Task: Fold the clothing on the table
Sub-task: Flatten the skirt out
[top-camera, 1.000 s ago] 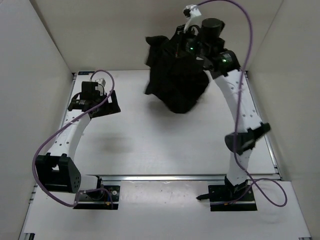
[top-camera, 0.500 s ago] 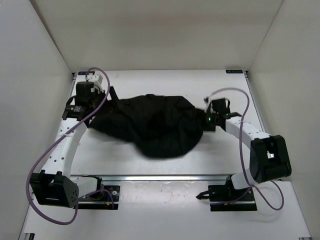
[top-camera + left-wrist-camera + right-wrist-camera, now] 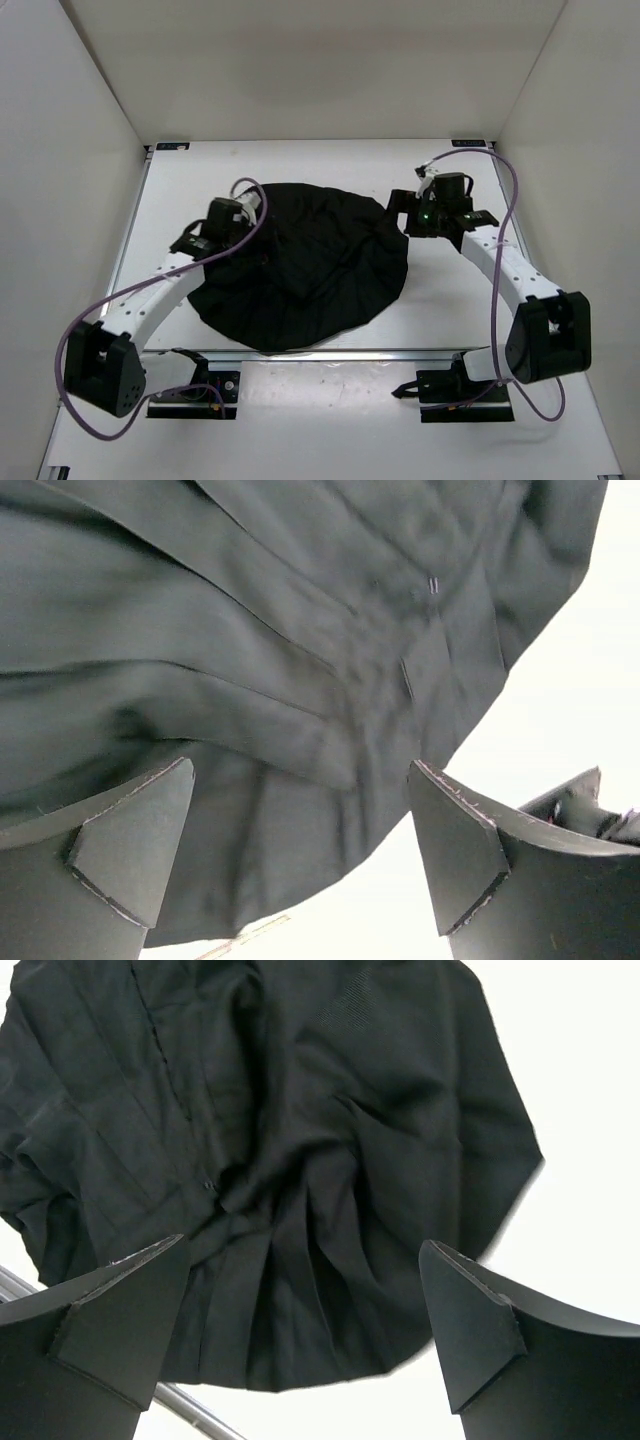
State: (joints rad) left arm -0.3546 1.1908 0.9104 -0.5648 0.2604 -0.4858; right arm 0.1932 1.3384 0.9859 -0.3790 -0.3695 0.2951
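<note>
Black clothing (image 3: pixel 310 270) now lies spread in a rumpled round on the table (image 3: pixel 450 300), where a second ago it hung bunched from the right gripper (image 3: pixel 300 1330). That gripper has let go and stands wide at the clothing's right edge. The left gripper (image 3: pixel 300 850), also wide and empty, hovers over its left side. Folding proper can start, though the creases probably want smoothing first.

Plain black clothing (image 3: pixel 320 275) — white table (image 3: pixel 450 300) — purple cables (image 3: pixel 505 200)
</note>
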